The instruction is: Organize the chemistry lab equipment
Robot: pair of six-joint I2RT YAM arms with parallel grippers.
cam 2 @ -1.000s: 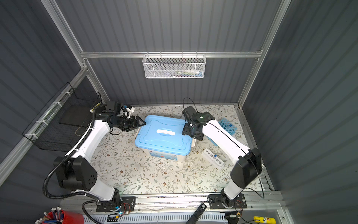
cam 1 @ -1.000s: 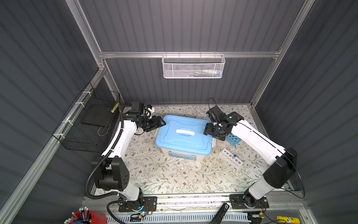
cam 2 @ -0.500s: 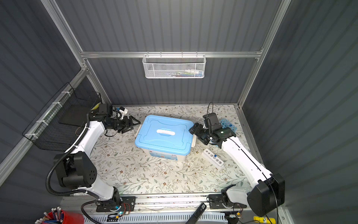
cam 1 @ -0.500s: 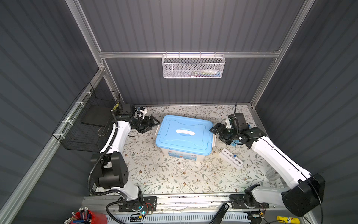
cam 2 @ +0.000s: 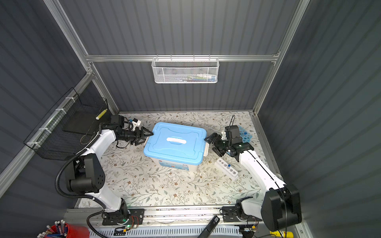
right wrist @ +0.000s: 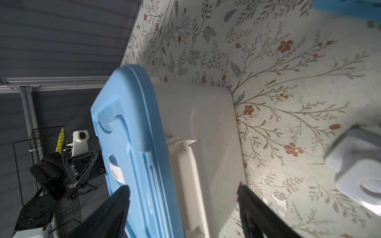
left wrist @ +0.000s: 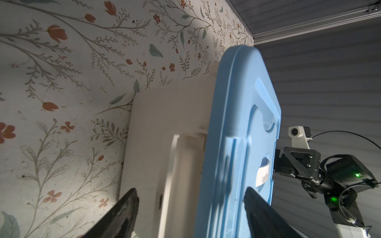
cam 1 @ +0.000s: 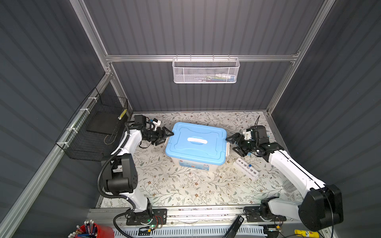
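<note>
Lab equipment lies on the right side of the floral mat (cam 1: pixel 175 185), R of the big bin (cam 1: pixel 191 163); the grippers are both at the bin. Far L, a black wire basket (cam 1: pixel 92 131) hangs on the side wall. Next, the left gripper (cam 1: pixel 168 138) is level w/ the bin's L end. Its jaws are spread wide and grip nothing. In the left wrist view (left wrist: pixel 190 193) one finger is beside the white wall and the other over the light-blue lid (cam 1: pixel 206 152), straddling the lid's rim; can't tell if either touches. The bin sits mid-mat w/ the lid on, and a white mesh basket (cam 1: pixel 206 71) hangs on the back wall above it. At the bin's R end, the right gripper (cam 1: pixel 231 144) mirrors that, jaws released and wide, empty. In the right wrist view (right wrist: pixel 182 188) they straddle the lid edge and white side latch (right wrist: pixel 185 185). Just front-R of the bin, the small white rack (cam 1: pixel 246 167) lies at an angle on the mat w/ one blue-capped tube (cam 1: pixel 249 165) standing in a hole. The blue rack (cam 2: pixel 245 135) is further back, by the R wall, partly hidden behind the right arm. A clear glass dish (cam 1: pixel 288 186) is near the R edge beside that arm, hard to make out.
</note>
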